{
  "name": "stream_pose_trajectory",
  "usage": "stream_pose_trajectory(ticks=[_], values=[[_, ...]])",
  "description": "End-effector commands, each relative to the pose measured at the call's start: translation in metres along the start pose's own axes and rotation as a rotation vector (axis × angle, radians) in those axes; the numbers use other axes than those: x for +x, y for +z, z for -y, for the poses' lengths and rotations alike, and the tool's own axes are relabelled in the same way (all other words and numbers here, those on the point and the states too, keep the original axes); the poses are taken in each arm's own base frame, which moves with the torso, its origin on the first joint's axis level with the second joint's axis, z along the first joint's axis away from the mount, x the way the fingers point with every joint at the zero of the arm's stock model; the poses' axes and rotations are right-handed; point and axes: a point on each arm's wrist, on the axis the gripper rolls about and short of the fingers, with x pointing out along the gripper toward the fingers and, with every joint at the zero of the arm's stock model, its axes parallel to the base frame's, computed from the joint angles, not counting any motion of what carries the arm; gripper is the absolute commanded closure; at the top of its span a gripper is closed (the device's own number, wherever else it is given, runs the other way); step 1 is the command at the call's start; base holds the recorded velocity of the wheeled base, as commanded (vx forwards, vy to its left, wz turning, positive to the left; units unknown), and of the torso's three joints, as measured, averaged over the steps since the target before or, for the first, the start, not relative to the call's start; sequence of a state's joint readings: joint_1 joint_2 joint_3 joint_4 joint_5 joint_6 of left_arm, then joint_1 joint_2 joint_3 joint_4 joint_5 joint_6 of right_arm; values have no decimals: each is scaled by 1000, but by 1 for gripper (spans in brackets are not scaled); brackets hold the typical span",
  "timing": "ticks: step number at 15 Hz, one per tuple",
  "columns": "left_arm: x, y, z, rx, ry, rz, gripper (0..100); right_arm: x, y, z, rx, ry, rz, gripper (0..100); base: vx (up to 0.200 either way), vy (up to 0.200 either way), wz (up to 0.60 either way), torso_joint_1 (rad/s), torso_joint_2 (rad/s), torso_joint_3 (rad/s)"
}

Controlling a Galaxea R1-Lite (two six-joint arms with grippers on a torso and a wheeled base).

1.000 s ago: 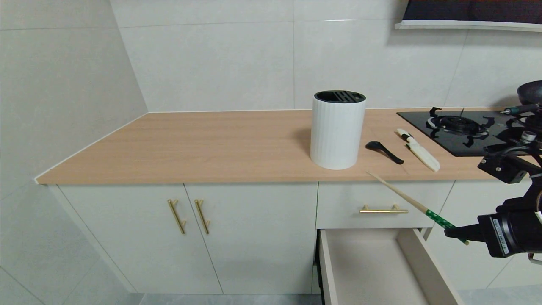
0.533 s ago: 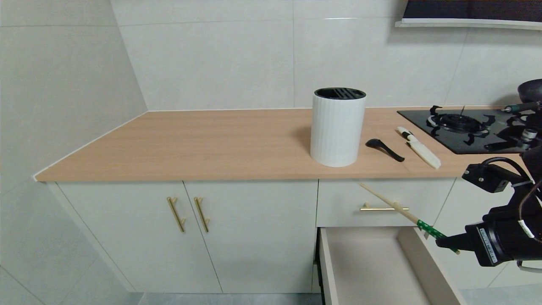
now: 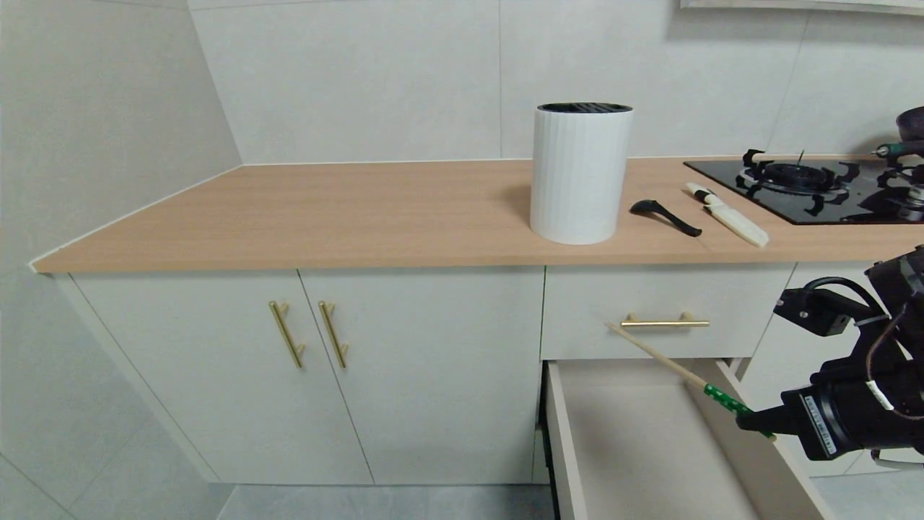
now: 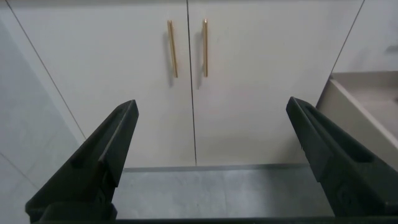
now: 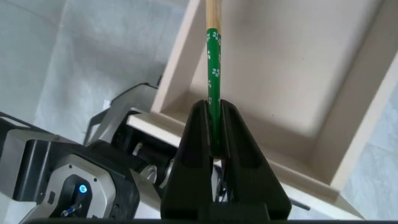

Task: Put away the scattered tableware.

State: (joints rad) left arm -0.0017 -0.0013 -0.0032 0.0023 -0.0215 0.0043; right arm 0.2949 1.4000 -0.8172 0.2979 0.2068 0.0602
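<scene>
Right gripper (image 3: 754,426): clamping tight on the green-patterned end of one chopstick (image 3: 671,368), hanging by the right wall of the open drawer (image 3: 563,433).
Chopstick position: slanting up from the grip with the bare tip pointing at the drawer front above; the shaft is crossing over the drawer cavity, and I can't tell whether it is touching anything.
Left gripper (image 4: 211,155): fingers spreading wide, carrying nothing, facing the lower cabinet doors (image 4: 186,74).
Other tableware: the black spoon (image 3: 664,217) and knife (image 3: 729,222) are lying on the countertop (image 3: 325,217), between the white holder (image 3: 581,173) and the stove (image 3: 801,191).
Step (judging): probably lowering the chopstick into the drawer for release.
Risk 1: the long free tip is sticking out far, so it could be catching the upper drawer front or the gold handle (image 3: 664,323) if the arm goes in at this angle.
Risk 2: letting go while it is tilting like this could let it bounce or roll over the side wall onto the floor.
Risk 3: the grip is sitting at the very end, so the stick could be pivoting in the jaws.
</scene>
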Motion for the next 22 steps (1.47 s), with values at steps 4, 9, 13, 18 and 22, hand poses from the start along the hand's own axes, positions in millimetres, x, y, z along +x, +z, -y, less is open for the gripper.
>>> stream_pose_trajectory(ticks=[4, 9, 13, 18, 22], values=[[0, 0, 0, 0, 0, -2, 0, 9, 0, 1, 4, -1, -30, 100, 0, 0, 0, -150, 460, 311], [0, 0, 0, 0, 0, -2, 0, 14, 0, 2, 6, 0, -47, 100, 0, 0, 0, -92, 419, 309], [0, 0, 0, 0, 0, -2, 0, 18, 0, 3, 10, -1, -64, 100, 0, 0, 0, -16, 60, 38], [0, 0, 0, 0, 0, -2, 0, 61, 3, 10, 19, -9, -117, 100, 0, 0, 0, 0, 0, 0], [0, 0, 0, 0, 0, -2, 0, 118, 5, 21, 120, -26, -167, 100, 0, 0, 0, 0, 0, 0]])
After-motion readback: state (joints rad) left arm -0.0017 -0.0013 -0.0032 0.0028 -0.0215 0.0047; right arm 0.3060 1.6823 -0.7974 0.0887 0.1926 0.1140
